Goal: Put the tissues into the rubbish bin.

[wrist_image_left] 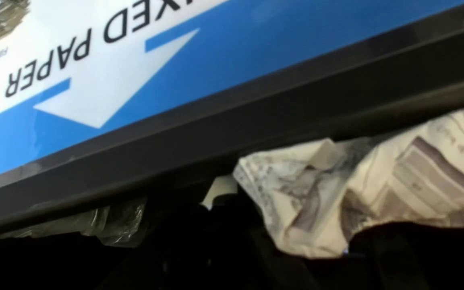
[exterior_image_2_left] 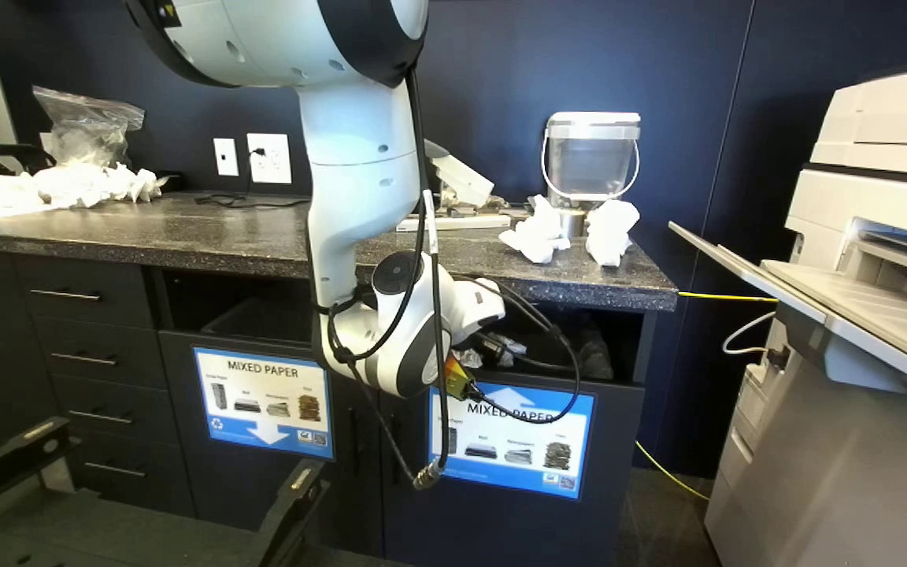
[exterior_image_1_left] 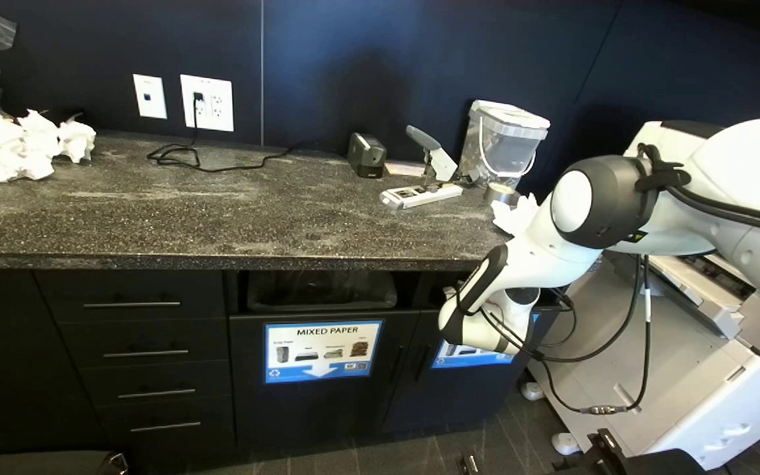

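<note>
At the bin [exterior_image_2_left: 493,524] with the blue-topped sign [exterior_image_2_left: 512,439], the gripper [exterior_image_2_left: 501,346] meets the slot [exterior_image_2_left: 627,339]

In both exterior views the arm [exterior_image_2_left: 363,150] hangs in front of the counter [exterior_image_1_left: 221,224], its wrist [exterior_image_2_left: 414,346] just before the slot. The gripper is mostly hidden by the wrist and by shadow, so I cannot tell whether its fingers are spread, pressed together or pinching something.

On the counter, at the left end in both exterior views, lies a heap of tissues [exterior_image_2_left: 75,185], with a clear bag [exterior_image_2_left: 87,126] behind it. At the right end, apart from each other and near the pail [exterior_image_2_left: 591,153], lie a left wad [exterior_image_2_left: 536,230] and a right wad [exterior_image_2_left: 611,232]. Left of the pail is a stapler [exterior_image_1_left: 423,196]. A second bin [exterior_image_1_left: 314,415] stands just left of the first; a printer [exterior_image_2_left: 855,197], right of the counter.

In the wrist view the sign fills the upper left, upside down. Past the dark lip of the slot, right of the middle, shows a crumpled printed paper [wrist_image_left: 308,201]; whether the fingers touch it, or whether it is one of the tissues, I cannot tell. Clear plastic [wrist_image_left: 115,225] shows farther left.
</note>
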Motion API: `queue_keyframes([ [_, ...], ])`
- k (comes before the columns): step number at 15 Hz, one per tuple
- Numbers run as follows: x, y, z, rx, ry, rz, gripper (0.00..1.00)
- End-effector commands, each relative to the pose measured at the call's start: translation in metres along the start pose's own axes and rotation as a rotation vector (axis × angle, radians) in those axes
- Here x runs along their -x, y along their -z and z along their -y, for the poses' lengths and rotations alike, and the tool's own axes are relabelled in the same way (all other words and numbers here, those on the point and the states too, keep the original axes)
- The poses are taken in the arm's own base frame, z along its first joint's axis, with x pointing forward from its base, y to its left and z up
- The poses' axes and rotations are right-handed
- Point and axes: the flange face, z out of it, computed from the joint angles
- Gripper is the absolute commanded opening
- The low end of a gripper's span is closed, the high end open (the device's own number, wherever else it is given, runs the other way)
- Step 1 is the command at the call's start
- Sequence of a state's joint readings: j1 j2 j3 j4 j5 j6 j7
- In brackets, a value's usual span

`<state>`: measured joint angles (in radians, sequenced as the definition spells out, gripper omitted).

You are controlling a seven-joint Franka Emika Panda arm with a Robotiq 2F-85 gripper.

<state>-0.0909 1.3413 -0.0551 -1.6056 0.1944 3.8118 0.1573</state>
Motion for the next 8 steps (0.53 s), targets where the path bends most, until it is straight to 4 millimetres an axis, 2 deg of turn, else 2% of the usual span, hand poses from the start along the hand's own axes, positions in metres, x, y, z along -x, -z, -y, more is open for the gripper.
queue_keyframes([
  [1,-0.0061,-0.0077,0.0043,-0.034,0.017,-0.049,0.80],
  [3,-0.0102,-0.0068,0.0032,-0.051,0.012,-0.060,0.95],
  [4,-0.0092,-0.0062,0.0046,-0.059,0.012,-0.064,0.99],
  [8,-0.0133,0.0016,0.0065,-0.117,0.011,-0.101,1.00],
])
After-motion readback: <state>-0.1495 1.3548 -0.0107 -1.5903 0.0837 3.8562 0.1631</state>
